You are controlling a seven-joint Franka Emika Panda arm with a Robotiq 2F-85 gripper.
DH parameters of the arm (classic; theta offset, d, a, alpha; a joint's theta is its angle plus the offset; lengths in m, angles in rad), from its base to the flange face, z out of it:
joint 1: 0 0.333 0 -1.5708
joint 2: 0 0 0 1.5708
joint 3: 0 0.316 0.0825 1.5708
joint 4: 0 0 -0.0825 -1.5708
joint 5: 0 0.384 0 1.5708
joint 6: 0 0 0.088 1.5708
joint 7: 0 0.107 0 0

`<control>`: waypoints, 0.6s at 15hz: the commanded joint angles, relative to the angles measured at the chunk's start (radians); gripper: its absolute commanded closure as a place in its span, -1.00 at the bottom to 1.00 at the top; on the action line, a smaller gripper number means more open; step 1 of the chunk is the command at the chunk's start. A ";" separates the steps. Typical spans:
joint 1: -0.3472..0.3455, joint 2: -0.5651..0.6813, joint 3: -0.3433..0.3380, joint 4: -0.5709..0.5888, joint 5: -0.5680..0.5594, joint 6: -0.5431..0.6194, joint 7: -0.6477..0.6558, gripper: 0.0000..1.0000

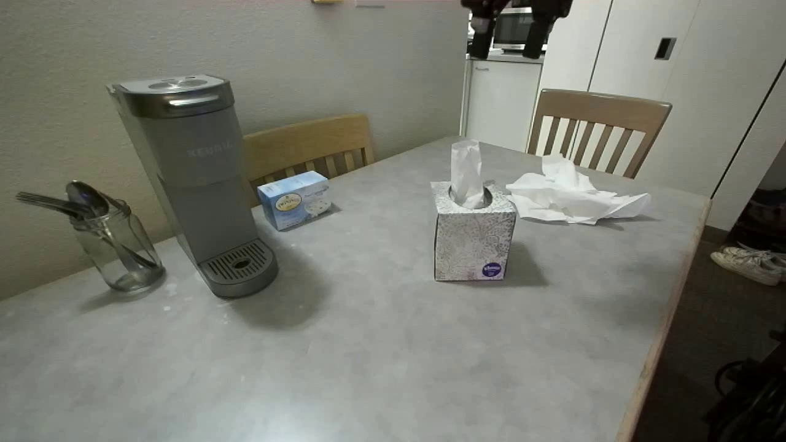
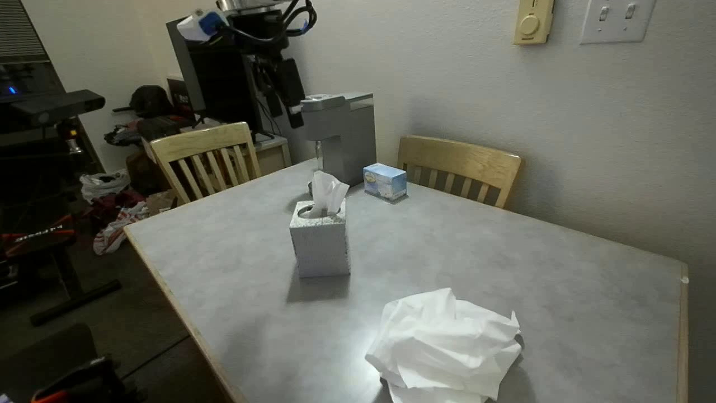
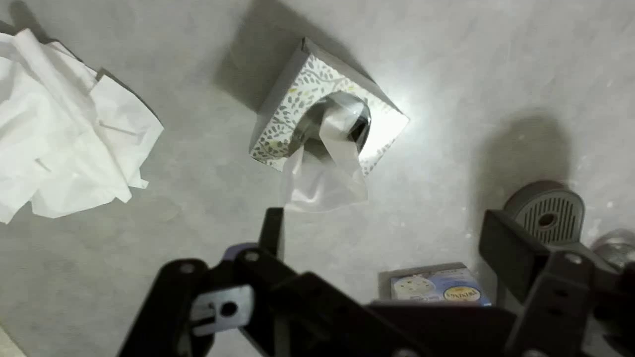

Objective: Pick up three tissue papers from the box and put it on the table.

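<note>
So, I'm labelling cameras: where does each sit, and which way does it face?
An exterior view: at the coffee maker end, looking across the table at the tissue box; part of the gripper at the top.
An exterior view: roughly opposite, crumpled tissues nearest, facing the coffee maker; gripper and some arm, upper left.
Wrist view: on the arm, looking down at the tissue box; gripper fingers at the bottom.
Both exterior views share the tissue box, coffee maker and crumpled tissues.
</note>
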 commanded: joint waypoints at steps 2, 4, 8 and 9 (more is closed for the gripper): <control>0.012 0.112 0.007 0.015 -0.123 0.171 0.195 -1.00; 0.020 0.147 -0.004 0.029 -0.198 0.197 0.266 -1.00; 0.027 0.203 -0.022 0.057 -0.284 0.212 0.316 -1.00; 0.028 0.216 -0.023 0.064 -0.276 0.213 0.309 -1.00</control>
